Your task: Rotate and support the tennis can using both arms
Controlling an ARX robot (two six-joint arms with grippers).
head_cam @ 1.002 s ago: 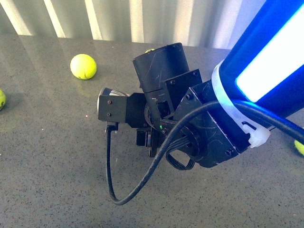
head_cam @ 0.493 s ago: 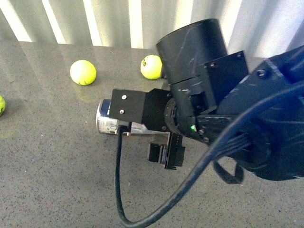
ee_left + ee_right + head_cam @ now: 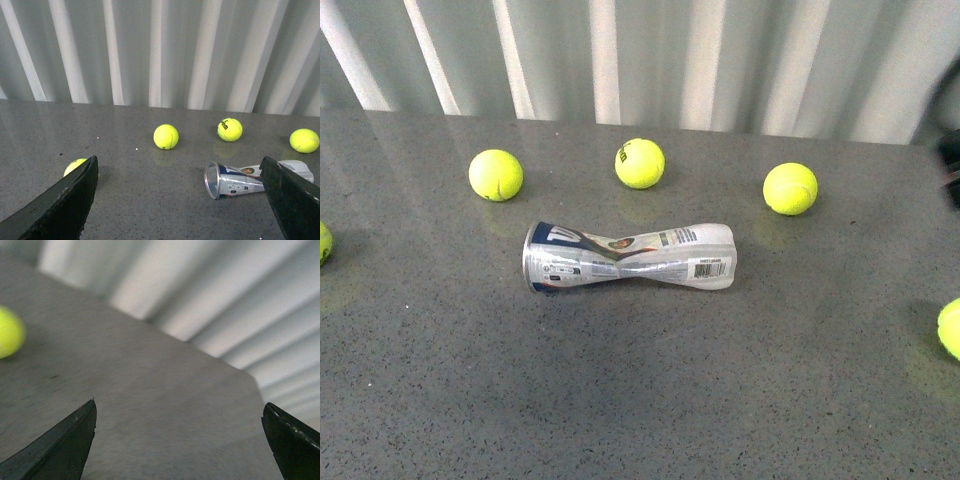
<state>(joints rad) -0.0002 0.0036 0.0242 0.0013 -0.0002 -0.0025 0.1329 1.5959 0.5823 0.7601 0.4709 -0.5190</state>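
- The tennis can (image 3: 628,257) lies on its side in the middle of the surface (image 3: 640,400), pinched at the waist, with its silver rim toward the left edge.
- The left gripper (image 3: 179,165) and right gripper (image 3: 179,407) both gape wide, holding nothing, neither near the can.
- Risk: squeezing the buckled waist could crush it further. A one-sided push may roll it into the tennis balls (image 3: 640,163) nearer the far edge.

We see a grey speckled table (image 3: 470,400). The tennis can (image 3: 628,257) lies on its side mid-table, pinched at the waist. Three tennis balls (image 3: 640,163) sit nearer the far edge, with a fourth ball (image 3: 323,242) leftward and a fifth ball (image 3: 950,328) rightward.
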